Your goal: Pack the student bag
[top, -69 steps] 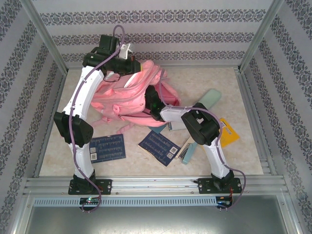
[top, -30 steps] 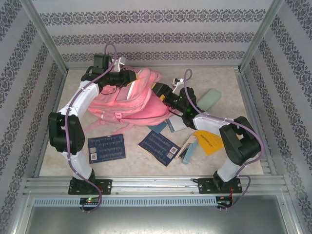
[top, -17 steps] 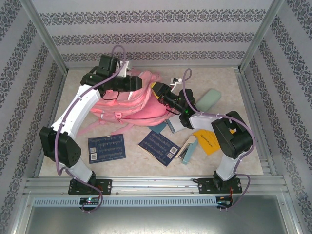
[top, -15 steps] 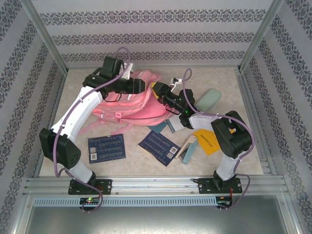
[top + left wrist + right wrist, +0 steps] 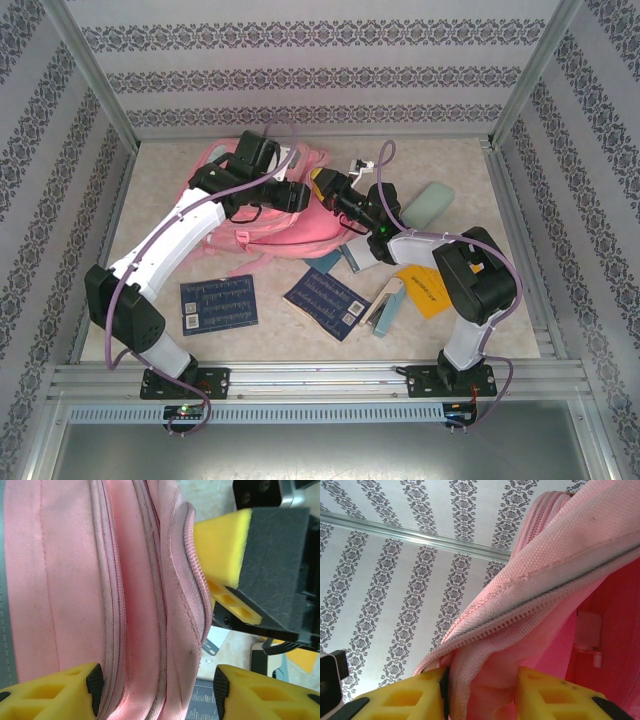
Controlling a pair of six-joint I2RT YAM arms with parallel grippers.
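Observation:
The pink student bag [image 5: 262,222] lies at the back middle of the table. My left gripper [image 5: 300,197] hovers over its right end, open. In the left wrist view the bag's zippered folds [image 5: 125,605] run between the spread yellow fingers [image 5: 70,692] of the left gripper [image 5: 155,692], and the right-hand finger stands apart from the fabric. My right gripper [image 5: 322,183] meets the bag's right edge. In the right wrist view the right gripper [image 5: 480,695] is shut on the bag's zipper rim [image 5: 540,605], with fabric bunched between its fingers. The right gripper's foam finger [image 5: 225,545] shows beside the bag.
Two dark blue booklets [image 5: 218,303] [image 5: 328,298] lie in front of the bag. A teal case [image 5: 428,203], a yellow card [image 5: 425,290] and a grey-green stapler-like item [image 5: 385,305] lie to the right. Metal cage posts [image 5: 95,80] and patterned walls enclose the table.
My left arm moved toward the front and down over the bag while its jaws opened and let go. The right gripper closed on the bag's rim and has barely moved since.

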